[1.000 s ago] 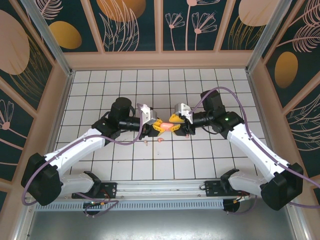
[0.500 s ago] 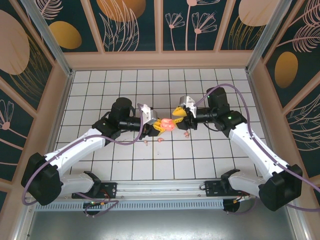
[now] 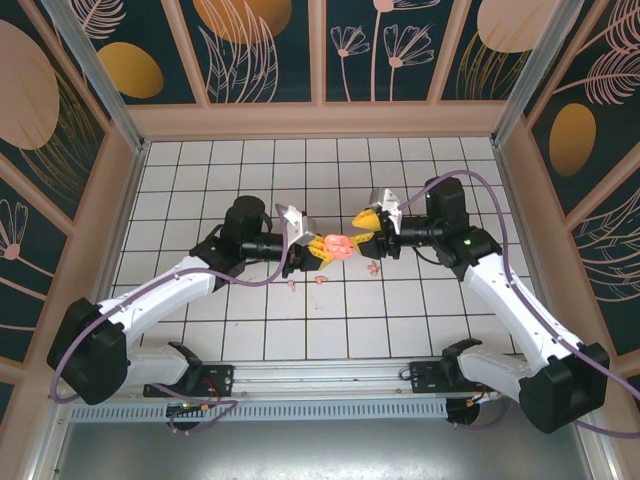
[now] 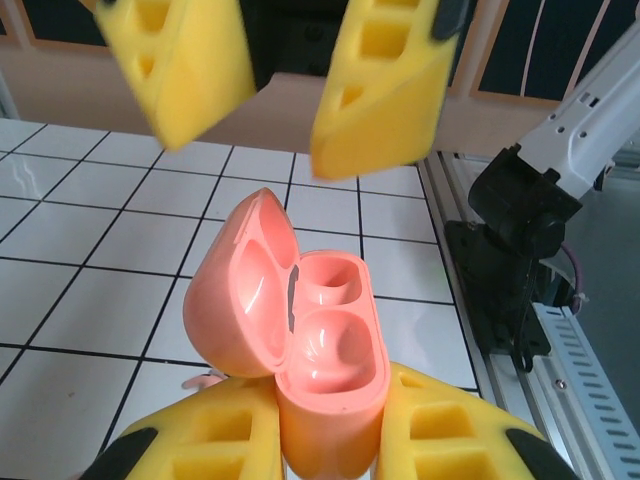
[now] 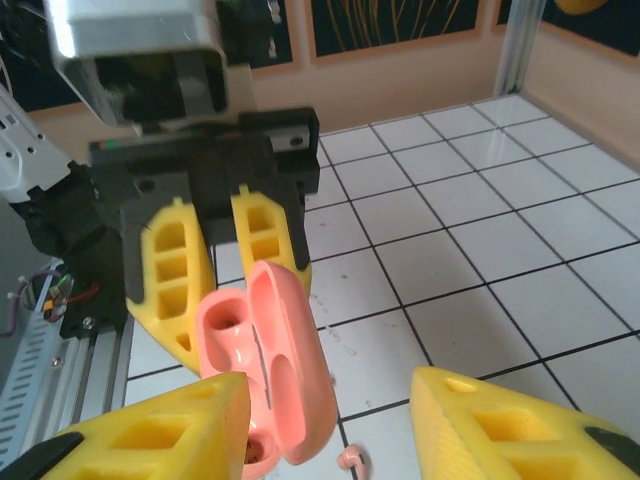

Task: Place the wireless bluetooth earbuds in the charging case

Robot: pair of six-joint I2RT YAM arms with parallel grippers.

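The left gripper (image 4: 325, 440) had its jaws clamped on the charging case (image 4: 330, 390), lid (image 4: 240, 290) open and both wells (image 4: 335, 350) empty. The right gripper (image 5: 330, 425) had its jaws apart, holding nothing. An earbud (image 5: 350, 460) lay on the desk (image 5: 450, 260), so neither seemed inserted.

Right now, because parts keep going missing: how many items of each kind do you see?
charging case: 1
small pink pieces on the tiles: 3, too small to tell earbuds from anything else
total: 4
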